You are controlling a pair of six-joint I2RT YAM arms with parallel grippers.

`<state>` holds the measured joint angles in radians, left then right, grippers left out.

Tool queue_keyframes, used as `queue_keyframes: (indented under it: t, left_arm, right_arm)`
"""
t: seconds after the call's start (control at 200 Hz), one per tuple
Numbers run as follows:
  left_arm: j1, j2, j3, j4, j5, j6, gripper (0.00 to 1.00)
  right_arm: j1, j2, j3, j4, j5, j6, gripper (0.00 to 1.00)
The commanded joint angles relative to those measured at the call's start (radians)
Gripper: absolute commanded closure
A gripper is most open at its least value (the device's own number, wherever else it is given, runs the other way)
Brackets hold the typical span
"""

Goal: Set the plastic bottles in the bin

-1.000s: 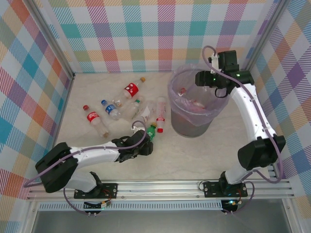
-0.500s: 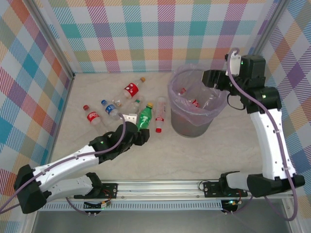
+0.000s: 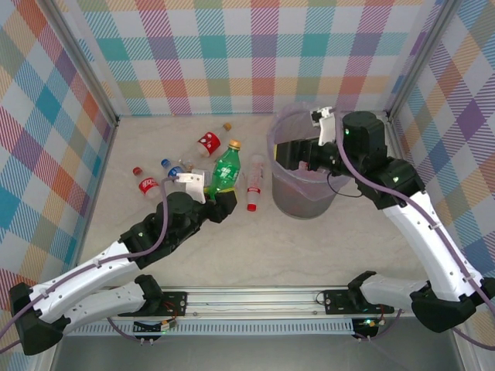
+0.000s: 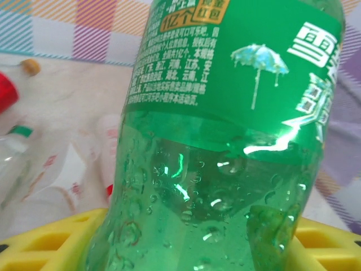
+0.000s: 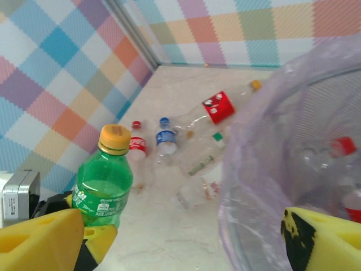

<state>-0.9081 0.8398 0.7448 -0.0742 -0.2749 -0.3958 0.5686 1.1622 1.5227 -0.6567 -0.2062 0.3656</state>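
left gripper (image 3: 217, 202): I logged its yellow-padded jaws clamped on the lower body of the green plastic bottle (image 3: 225, 171).
green plastic bottle: orange-yellow cap and green label. I saw it held roughly upright, left of the bin and just beside the loose bottles.
right gripper (image 5: 180, 243): jaws spread wide with nothing between them. I saw it poised over the left side of the bin's mouth.
bin (image 3: 305, 202): round grey bucket lined with a translucent lavender bag, standing right of centre on the pale tabletop (image 3: 309, 247).
bottle in the bin (image 5: 341, 145): clear with a red cap. I could not count the others through the bag.
loose bottles on the tabletop: red-labelled bottle with orange cap (image 3: 209, 141); blue-labelled bottle (image 3: 176, 168); small red-capped bottle (image 3: 146, 184); clear red-capped bottle (image 3: 254, 184), lying just left of the bin.
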Motion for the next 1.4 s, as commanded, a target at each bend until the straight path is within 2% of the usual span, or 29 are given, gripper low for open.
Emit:
queue_keyframes:
  t: [0.0, 0.1, 0.19, 0.295, 0.49, 0.73, 1.05, 1.115, 1.205, 1.255, 1.39]
  left_arm:
    - [-0.012, -0.016, -0.050, 0.170, 0.093, 0.004, 0.52]
    - [-0.021, -0.006, -0.092, 0.272, 0.127, -0.010, 0.52]
    - [-0.027, 0.014, -0.086, 0.287, 0.156, -0.006, 0.52]
    - [-0.035, 0.034, -0.081, 0.312, 0.182, 0.004, 0.53]
    - [-0.038, 0.056, -0.088, 0.376, 0.185, 0.006, 0.53]
    - [-0.038, 0.090, -0.083, 0.417, 0.155, 0.027, 0.54]
    - [-0.038, 0.134, -0.090, 0.475, 0.137, 0.056, 0.51]
    - [-0.038, 0.138, -0.080, 0.456, 0.135, 0.061, 0.47]
    - [-0.038, 0.146, -0.054, 0.404, 0.111, 0.076, 0.28]
    - [-0.038, 0.153, -0.040, 0.378, 0.105, 0.084, 0.23]
    - [-0.038, 0.132, -0.021, 0.324, 0.079, 0.084, 0.00]
  right_arm:
    - [0.034, -0.012, -0.027, 0.139, -0.078, 0.059, 0.06]
    - [0.080, 0.052, 0.008, 0.144, -0.073, 0.049, 0.05]
    - [0.111, 0.094, 0.019, 0.165, -0.071, 0.039, 0.05]
    - [0.116, 0.125, 0.014, 0.182, -0.054, 0.054, 0.05]
    - [0.132, 0.169, 0.003, 0.213, -0.120, 0.093, 0.09]
    - [0.154, 0.183, -0.048, 0.241, -0.163, 0.129, 0.23]
    - [0.154, 0.179, -0.083, 0.210, -0.085, 0.127, 0.45]
    - [0.153, 0.178, -0.082, 0.211, -0.070, 0.123, 0.47]
    - [0.154, 0.183, -0.072, 0.217, -0.057, 0.118, 0.51]
    - [0.154, 0.187, -0.064, 0.217, -0.044, 0.110, 0.54]
    - [0.134, 0.175, -0.058, 0.232, 0.031, 0.077, 0.59]
